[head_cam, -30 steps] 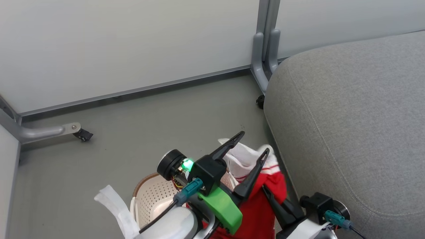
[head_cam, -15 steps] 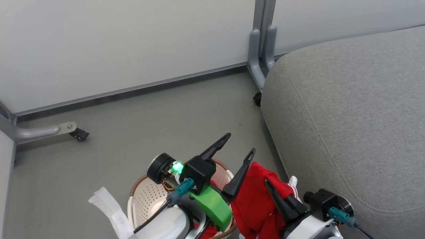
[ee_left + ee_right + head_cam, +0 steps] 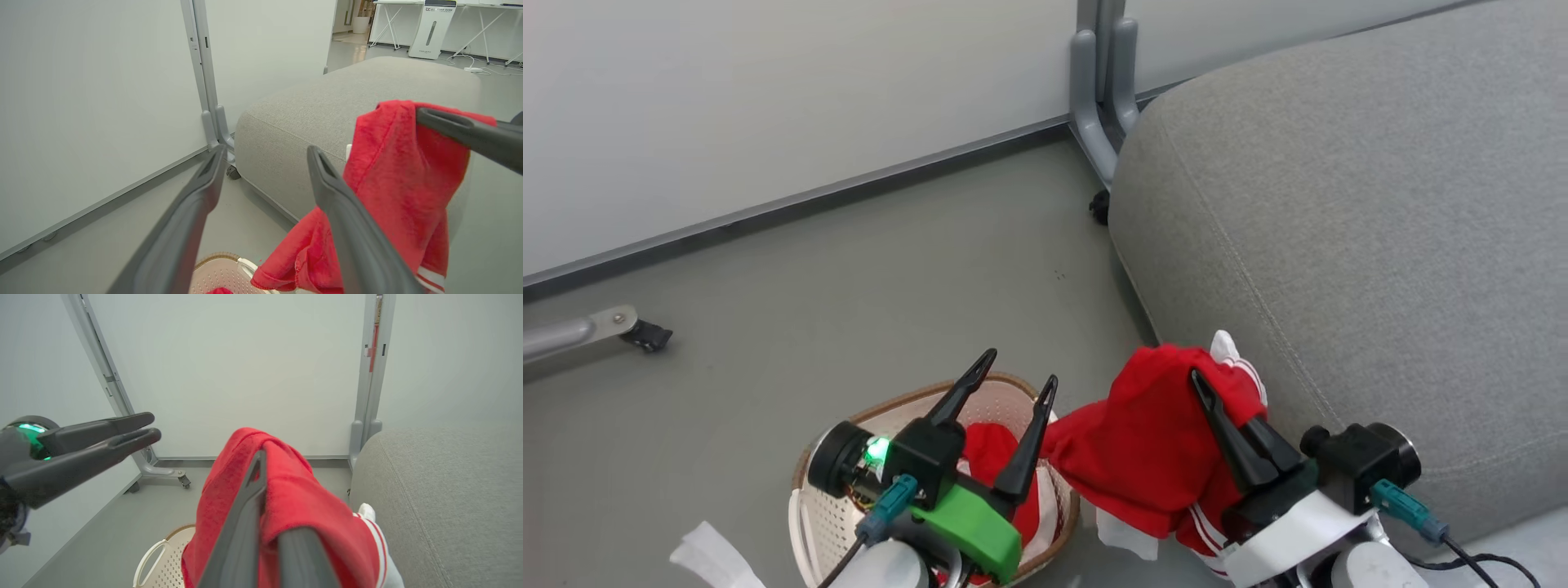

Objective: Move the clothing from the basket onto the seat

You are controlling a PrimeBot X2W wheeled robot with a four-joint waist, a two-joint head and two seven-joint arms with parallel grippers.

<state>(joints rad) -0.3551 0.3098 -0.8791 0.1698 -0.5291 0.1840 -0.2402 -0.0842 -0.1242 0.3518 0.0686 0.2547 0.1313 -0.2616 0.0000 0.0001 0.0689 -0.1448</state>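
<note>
While clothing (image 3: pixel 1143 457) hangs — seat (image 3: pixel 1339 204) edge stands beside.

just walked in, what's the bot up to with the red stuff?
It is moving laundry from basket to seat. The right gripper has its jaws shut on a red garment with white stripes, lifted clear of the basket and hanging beside the edge of the grey seat, not yet laid on it. The left gripper hovers over the basket, jaws open and empty. Another red piece lies in the basket.
</note>
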